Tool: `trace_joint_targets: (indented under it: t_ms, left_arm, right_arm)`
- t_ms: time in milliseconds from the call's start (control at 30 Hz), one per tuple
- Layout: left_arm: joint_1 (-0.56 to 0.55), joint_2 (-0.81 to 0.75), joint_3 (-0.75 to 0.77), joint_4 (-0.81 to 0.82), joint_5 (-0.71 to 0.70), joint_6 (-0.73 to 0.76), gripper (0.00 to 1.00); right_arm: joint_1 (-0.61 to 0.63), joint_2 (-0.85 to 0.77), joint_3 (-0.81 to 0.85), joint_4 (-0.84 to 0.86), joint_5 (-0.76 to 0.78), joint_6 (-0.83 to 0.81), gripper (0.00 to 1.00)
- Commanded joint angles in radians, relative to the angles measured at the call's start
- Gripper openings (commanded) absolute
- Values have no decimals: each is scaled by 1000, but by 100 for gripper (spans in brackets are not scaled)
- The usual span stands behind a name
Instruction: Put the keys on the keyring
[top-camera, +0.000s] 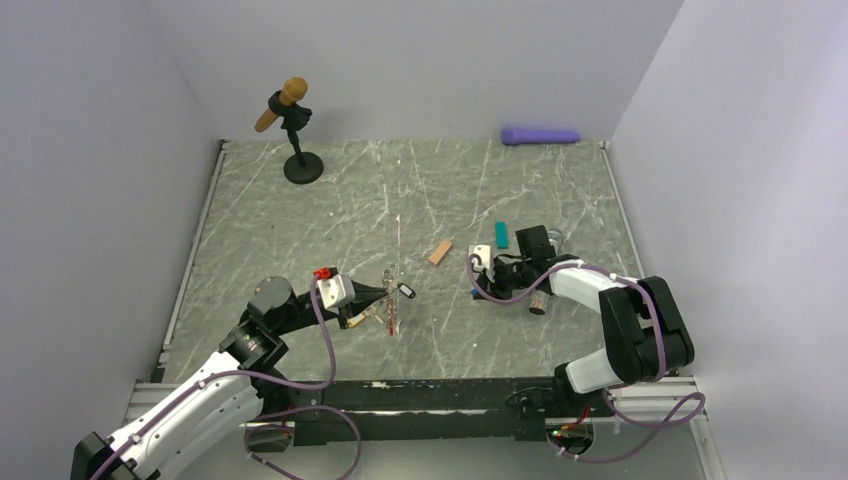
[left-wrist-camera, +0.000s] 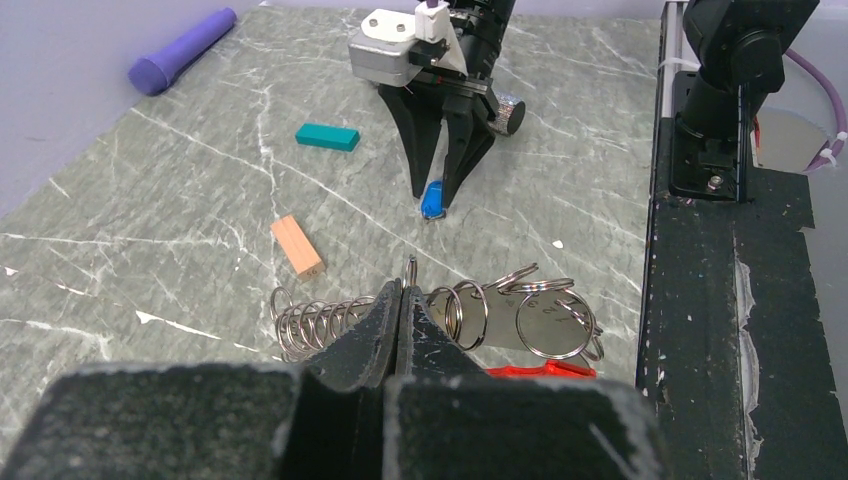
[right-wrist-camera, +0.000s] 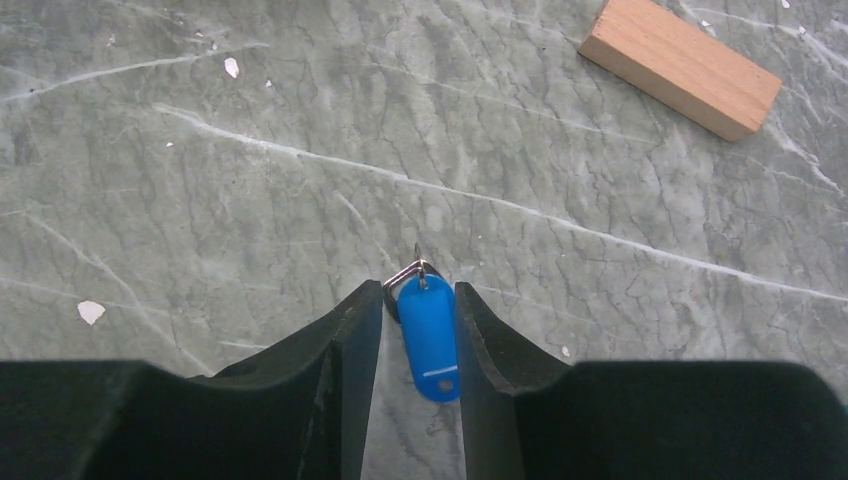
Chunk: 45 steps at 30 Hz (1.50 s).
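The keyring is a bunch of silver rings and coil (left-wrist-camera: 540, 315) with a red clip (left-wrist-camera: 540, 370). My left gripper (left-wrist-camera: 403, 285) is shut on one of its thin rings and holds it well above the table (top-camera: 300, 220). In the top view the keyring (top-camera: 390, 308) hangs at the left gripper (top-camera: 385, 293), with a black-tagged key (top-camera: 405, 291) beside it. A key with a blue tag (right-wrist-camera: 430, 335) lies on the table between the fingers of my right gripper (right-wrist-camera: 418, 300). The tag touches the right finger, and a gap remains at the left one.
A tan block (top-camera: 440, 252) and a teal block (top-camera: 501, 234) lie near the right gripper (top-camera: 473, 290). A purple cylinder (top-camera: 540, 135) rests against the back wall. A microphone on a black stand (top-camera: 295, 125) stands at the back left.
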Motion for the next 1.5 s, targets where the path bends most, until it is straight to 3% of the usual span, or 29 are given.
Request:
trace_joint_targets:
  t_ms: [0,1467]
  left_arm:
    - [4,-7,20,32,5,20,0]
    - [3,-9,17,27,-2,24,0]
  right_arm:
    - [13,18,45,28,10,13,37]
    - [61,57,77,-25,48,-14,23]
